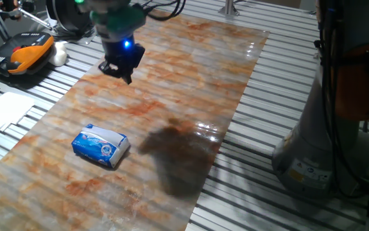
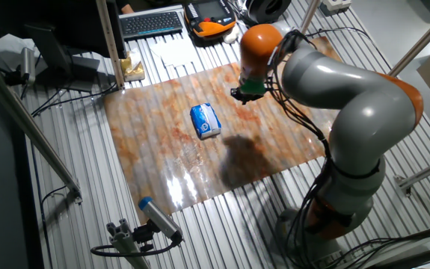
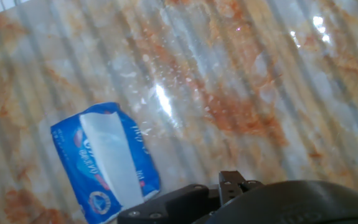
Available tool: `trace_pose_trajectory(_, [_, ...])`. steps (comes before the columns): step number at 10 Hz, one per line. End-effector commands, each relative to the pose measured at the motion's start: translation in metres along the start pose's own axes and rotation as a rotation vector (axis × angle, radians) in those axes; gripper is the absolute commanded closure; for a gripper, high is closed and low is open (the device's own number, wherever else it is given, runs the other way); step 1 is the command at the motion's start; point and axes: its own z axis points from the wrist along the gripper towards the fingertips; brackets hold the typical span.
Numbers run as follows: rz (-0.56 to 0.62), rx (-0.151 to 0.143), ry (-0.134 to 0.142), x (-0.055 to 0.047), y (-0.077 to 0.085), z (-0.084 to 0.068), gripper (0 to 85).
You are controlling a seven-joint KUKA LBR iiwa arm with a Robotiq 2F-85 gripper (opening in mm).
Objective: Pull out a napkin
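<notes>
Claw point(image 1: 121, 66), dark, with a blue light on its body, hangs above the far part of the desk point(image 1: 190, 77), clear of the surface; nothing is between its fingers, but whether they are spread or closed cannot be told from any view. In the hand view the dark fingers of the claw show along the lower edge.

Left of centre on the marbled orange-and-white desk lies the packet point(image 1: 101, 146), blue and white, flat on its side, well apart from the claw. In the hand view the packet point(image 3: 107, 163) shows a pale white strip running lengthwise down its upper face between blue printed sides; this strip is the napkin point(image 3: 111, 158), lying flush in the packet's opening, smooth and thin. Whether any edge of it stands above the opening cannot be told.

In the other fixed view the packet point(image 2: 206, 120) lies near the middle of the desk point(image 2: 162, 149), with the claw point(image 2: 244, 95) just beyond it. The arm point(image 2: 342, 90), grey with orange joints, rises from its base at the right, bends over the desk and points the claw downward.

Beside the desk's left edge lie paper sheets point(image 1: 4, 106); further back, an orange-and-black handset point(image 1: 18, 54).
</notes>
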Motion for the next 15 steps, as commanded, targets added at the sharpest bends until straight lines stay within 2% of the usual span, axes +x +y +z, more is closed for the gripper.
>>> trace_pose_trajectory(1, [0.009, 0.003, -0.002, 0.002, 0.006, 0.002, 85.0])
trace_pose_trajectory(6, [0.044, 0.008, 0.0, 0.006, 0.028, 0.008, 85.0])
trace_pose_trajectory(9, [0.055, 0.02, 0.01, 0.002, 0.041, 0.005, 85.0])
trace_pose_trajectory(11, [0.057, 0.011, 0.011, -0.001, 0.046, 0.009, 85.0])
trace_pose_trajectory(13, [0.056, 0.003, 0.018, -0.009, 0.048, 0.008, 85.0])
trace_pose_trajectory(15, [0.055, 0.004, 0.019, -0.012, 0.049, 0.008, 85.0])
